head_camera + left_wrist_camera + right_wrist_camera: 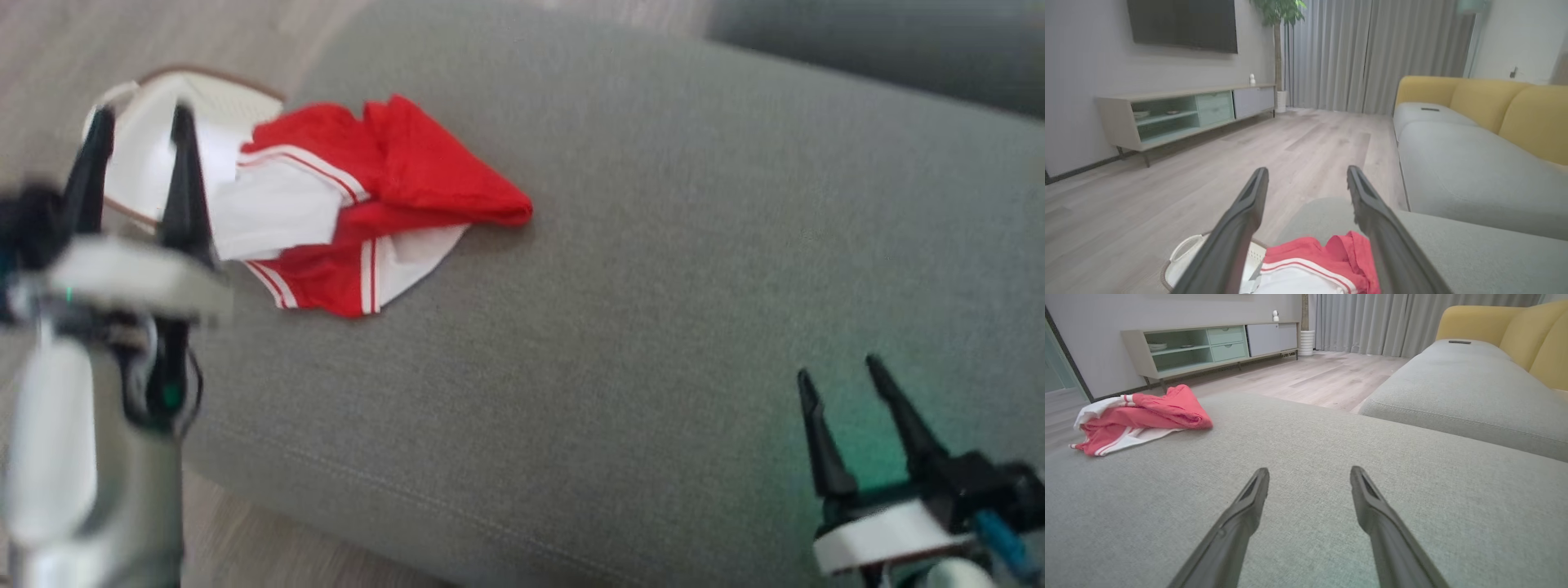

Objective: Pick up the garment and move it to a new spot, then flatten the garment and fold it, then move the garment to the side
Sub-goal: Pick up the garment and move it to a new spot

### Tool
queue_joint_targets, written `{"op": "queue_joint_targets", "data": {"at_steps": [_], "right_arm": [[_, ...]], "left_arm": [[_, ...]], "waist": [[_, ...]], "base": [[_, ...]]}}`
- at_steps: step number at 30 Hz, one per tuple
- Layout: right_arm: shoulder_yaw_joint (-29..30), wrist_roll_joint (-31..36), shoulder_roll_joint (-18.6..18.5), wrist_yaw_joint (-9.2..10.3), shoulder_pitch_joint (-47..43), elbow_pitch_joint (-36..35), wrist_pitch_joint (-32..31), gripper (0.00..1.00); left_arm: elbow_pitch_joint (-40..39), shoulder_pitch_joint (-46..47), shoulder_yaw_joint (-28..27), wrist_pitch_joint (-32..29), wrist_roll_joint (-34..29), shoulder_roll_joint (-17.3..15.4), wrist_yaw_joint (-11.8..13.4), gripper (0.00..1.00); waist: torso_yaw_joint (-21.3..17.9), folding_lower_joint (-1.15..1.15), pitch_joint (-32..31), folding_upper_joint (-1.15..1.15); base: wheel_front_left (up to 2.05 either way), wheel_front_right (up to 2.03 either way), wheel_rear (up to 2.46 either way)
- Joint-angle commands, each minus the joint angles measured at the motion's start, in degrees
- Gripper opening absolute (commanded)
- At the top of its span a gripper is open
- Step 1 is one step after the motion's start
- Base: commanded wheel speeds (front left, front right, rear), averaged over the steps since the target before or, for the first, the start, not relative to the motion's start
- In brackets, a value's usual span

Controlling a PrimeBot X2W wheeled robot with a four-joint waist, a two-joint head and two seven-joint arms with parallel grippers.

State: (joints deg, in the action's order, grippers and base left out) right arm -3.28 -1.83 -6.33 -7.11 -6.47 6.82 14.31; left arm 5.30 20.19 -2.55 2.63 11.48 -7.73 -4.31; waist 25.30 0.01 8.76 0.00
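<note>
One garment (367,204), red with white panels and stripes, is lying crumpled on the grey seat cushion (653,327) near its far left corner. Its white end is reaching the cushion's left edge, where one white basket (229,102) is sitting on the floor beside it. The heap's long axis is running roughly from that left edge in toward the middle of the cushion.

Two tools are showing. The left tool (140,118) is hovering at the left edge with its two fingers spread wide and gripping nothing. In its wrist view the cloth is sitting just below and between the fingers, so the garment is lying slightly to this tool's right and beneath it. The right tool (841,367) is also standing wide open and empty, low over the cushion's near right part, well apart from the garment, which is lying far off to its left.

The left arm is clearly the nearer one, so the pick-up is probably falling to it.
</note>
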Motion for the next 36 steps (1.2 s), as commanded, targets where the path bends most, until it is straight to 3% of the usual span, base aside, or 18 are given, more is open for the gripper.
{"op": "queue_joint_targets", "data": {"at_steps": [1,6,10,14,19,25,26,27,36], "right_arm": [[-1.4,0.6,-2.3,-0.37,3.1,-2.5,0.7,1.0],[-1.6,0.8,-5.5,-0.37,5.6,-4.1,0.7,1.0],[-2.9,-0.6,-7.5,-0.37,8.1,-4.3,0.7,1.0],[-3.5,-1.1,-8.8,-0.37,10.3,-5.1,0.7,1.0],[-3.2,-1.2,-8.8,-0.37,11.5,-5.5,0.7,1.0],[-2.8,-1.1,-8.2,-0.37,12.3,-5.1,0.7,1.0],[-2.5,-1.2,-7.8,-0.37,12.4,-5.0,0.7,1.0],[-2.3,-1.3,-7.4,-0.37,12.6,-5.0,0.7,1.0],[-2.8,-0.5,-4.0,-0.37,14.0,-3.7,0.7,1.0]], "left_arm": [[2.8,7.0,-1.5,-2.3,1.3,-2.7,-0.8,1.0],[19.4,18.2,-1.8,-9.6,5.3,-4.0,-1.5,1.0],[33.0,25.2,-4.3,-14.3,8.6,-4.8,-0.5,1.0],[43.2,29.3,-4.9,-15.4,8.7,-6.5,1.3,1.0],[52.0,31.9,-4.9,-15.1,8.7,-7.9,2.1,1.0],[57.6,32.1,-4.6,-14.0,9.3,-7.6,1.1,1.0],[58.4,32.1,-4.8,-14.0,9.8,-7.3,0.6,0.58],[58.9,32.3,-5.3,-13.8,10.6,-7.2,0.1,0.0],[55.5,35.2,-2.9,0.9,9.2,-9.7,-2.3,0.0]], "waist": [[-1.0,-0.01,5.5,0.0],[-1.7,-0.01,11.2,0.0],[-3.5,-0.01,14.8,0.0],[-5.3,-0.01,17.3,0.0],[-7.1,-0.01,19.2,0.0],[-8.3,-0.01,20.1,0.0],[-8.5,-0.01,20.1,0.0],[-8.8,-0.01,20.2,0.0],[-10.8,-0.01,15.2,0.0]], "base": [[0.0,0.0,0.0],[0.0,0.0,0.0],[0.0,0.0,0.0],[0.0,0.0,0.0],[0.0,0.0,0.0],[0.0,0.0,0.0],[0.0,0.0,0.0],[0.0,0.0,0.0],[0.0,0.0,0.0]]}}
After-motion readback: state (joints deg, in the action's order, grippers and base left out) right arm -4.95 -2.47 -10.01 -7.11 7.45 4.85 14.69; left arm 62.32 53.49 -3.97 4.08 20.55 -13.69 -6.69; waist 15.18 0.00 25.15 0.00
